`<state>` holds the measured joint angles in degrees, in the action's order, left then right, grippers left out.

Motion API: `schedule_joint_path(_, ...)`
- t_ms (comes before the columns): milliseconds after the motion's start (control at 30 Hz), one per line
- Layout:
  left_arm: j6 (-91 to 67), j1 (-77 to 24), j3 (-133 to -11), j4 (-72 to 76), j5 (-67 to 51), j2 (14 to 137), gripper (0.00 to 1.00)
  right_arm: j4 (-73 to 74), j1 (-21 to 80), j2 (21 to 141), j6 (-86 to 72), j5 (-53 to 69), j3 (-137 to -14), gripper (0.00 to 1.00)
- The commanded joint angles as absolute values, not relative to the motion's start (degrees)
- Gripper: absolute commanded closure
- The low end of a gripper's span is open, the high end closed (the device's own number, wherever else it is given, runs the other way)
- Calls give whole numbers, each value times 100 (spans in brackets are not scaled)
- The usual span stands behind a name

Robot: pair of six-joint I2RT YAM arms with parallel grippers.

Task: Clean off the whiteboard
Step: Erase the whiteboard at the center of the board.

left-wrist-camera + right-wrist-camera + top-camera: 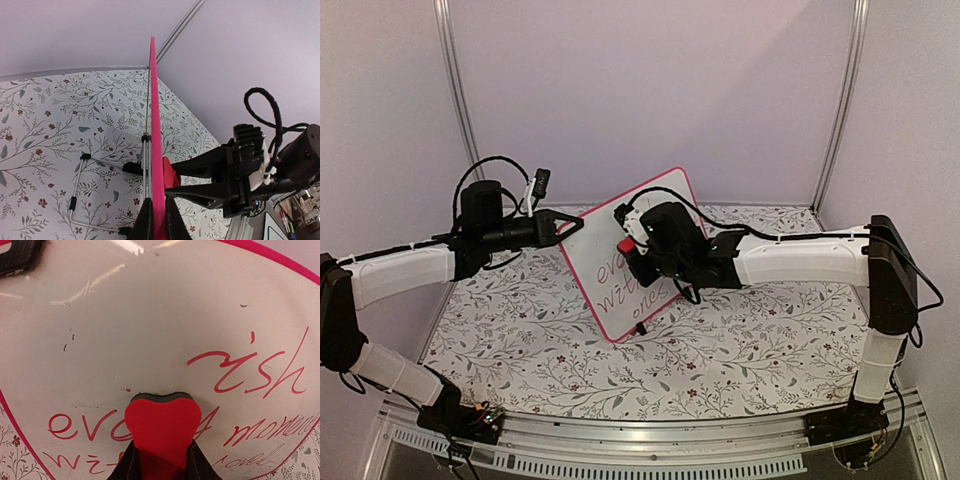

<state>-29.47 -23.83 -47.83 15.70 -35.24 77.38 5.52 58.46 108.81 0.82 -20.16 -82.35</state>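
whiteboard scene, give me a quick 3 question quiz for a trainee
1. True or false: the whiteboard is completely clean.
2. What do the right jaws hold? A) a marker B) the red eraser C) a cloth
3. Which arm's jaws are clamped on the whiteboard's pink edge?

Key: 1 false, red handwriting remains on it; 2 B; 3 the left jaws.
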Motion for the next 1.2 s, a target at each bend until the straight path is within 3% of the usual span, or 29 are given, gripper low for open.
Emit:
schedule_joint_path(0, -3126, -2573, -4746, 1664, -4152, 7690, 100, 711, 5800, 10886, 26, -1782, -8241, 75)
schedule_joint_path(500, -3118, -2577, -4738, 1657, -4131, 7668, 100, 659, 5940, 11037, 253, -1575, -8855, 75)
schedule_joint_path(1167, -3128, -2582, -4737, 1661, -4140, 7695, 100, 612, 5849, 10874, 26, -1784, -8051, 75)
